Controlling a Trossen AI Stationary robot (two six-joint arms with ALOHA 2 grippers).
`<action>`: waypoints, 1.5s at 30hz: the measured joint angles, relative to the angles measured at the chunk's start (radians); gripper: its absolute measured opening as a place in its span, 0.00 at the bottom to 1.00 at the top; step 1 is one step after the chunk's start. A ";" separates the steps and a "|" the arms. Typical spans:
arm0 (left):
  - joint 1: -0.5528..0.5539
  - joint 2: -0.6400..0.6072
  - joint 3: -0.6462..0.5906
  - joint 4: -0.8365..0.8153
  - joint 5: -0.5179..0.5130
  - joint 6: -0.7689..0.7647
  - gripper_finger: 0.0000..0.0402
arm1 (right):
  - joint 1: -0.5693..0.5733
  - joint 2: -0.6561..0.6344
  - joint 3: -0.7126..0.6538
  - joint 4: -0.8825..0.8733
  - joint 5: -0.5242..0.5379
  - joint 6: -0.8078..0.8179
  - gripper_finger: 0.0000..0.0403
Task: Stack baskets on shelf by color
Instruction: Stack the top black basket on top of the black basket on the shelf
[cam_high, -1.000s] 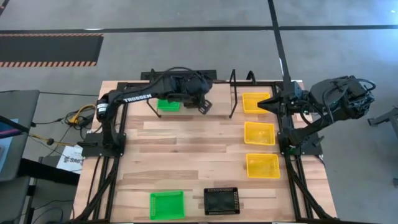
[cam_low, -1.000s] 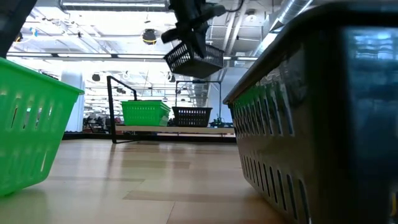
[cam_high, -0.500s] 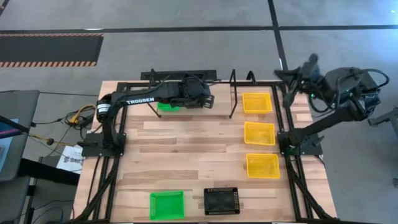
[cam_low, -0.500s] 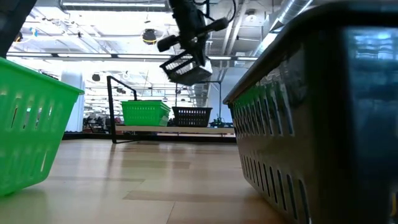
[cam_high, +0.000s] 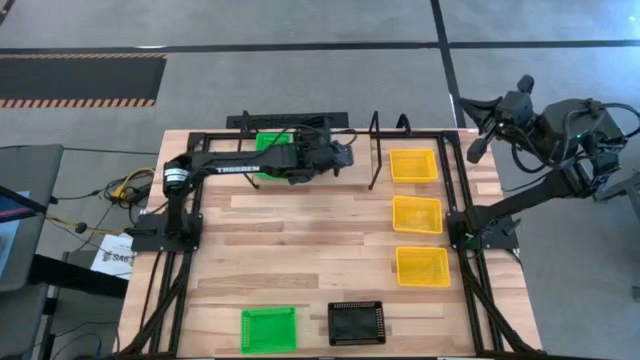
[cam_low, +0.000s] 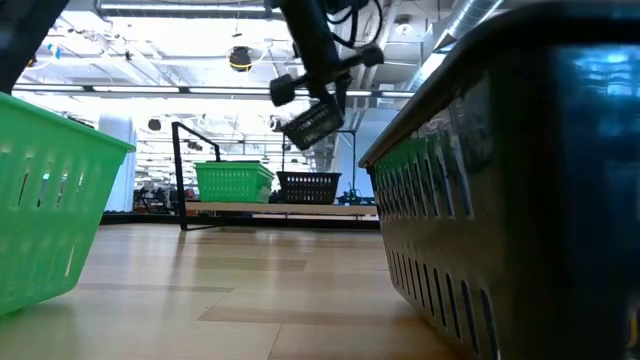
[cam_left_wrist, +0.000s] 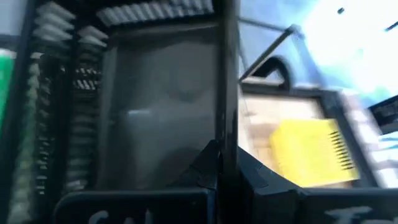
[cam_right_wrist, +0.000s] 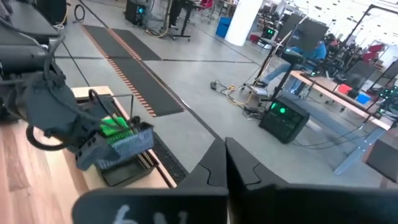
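Note:
My left gripper (cam_high: 336, 156) is shut on a black basket (cam_low: 315, 124) and holds it above the shelf (cam_low: 280, 208). On the shelf stand a green basket (cam_low: 233, 182) and a black basket (cam_low: 308, 186). A yellow basket (cam_high: 413, 164) stands at the shelf's right end. My right gripper (cam_high: 473, 150) is shut on nothing, raised off the table's far right corner. On the table rest two more yellow baskets (cam_high: 417, 214) (cam_high: 423, 266). A green basket (cam_high: 268, 328) and a black basket (cam_high: 356, 322) rest near the front edge. My left gripper pinches one side wall of the black basket (cam_left_wrist: 226, 124) between its two fingers (cam_left_wrist: 208, 169), at the rim. One finger appears to be inside the basket and one outside. The basket hangs tilted below the gripper, clear of the black basket on the shelf.
The shelf's black wire legs (cam_high: 375, 150) stand up beside the held basket. Black frame rails (cam_high: 180, 290) run along both table sides. In the low view the near black basket (cam_low: 520, 180) hides the shelf's right part. Bare wood lies at mid table.
My left gripper has sunk toward the shelf and rolled, so the held black basket hangs lower and more tilted than before. My right gripper has drawn back from the far yellow basket toward the table's right edge and turned outward; that basket stays in place.

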 joint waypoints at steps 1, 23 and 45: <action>0.002 0.016 0.001 0.021 -0.002 0.002 0.00 | 0.000 -0.001 0.000 0.000 0.000 -0.004 0.01; 0.052 0.114 0.064 0.011 0.025 -0.010 0.00 | 0.002 -0.037 0.000 -0.037 -0.006 -0.077 0.00; -0.012 0.124 0.159 -0.250 0.001 -0.164 0.00 | 0.002 -0.105 0.000 -0.104 -0.004 -0.029 0.01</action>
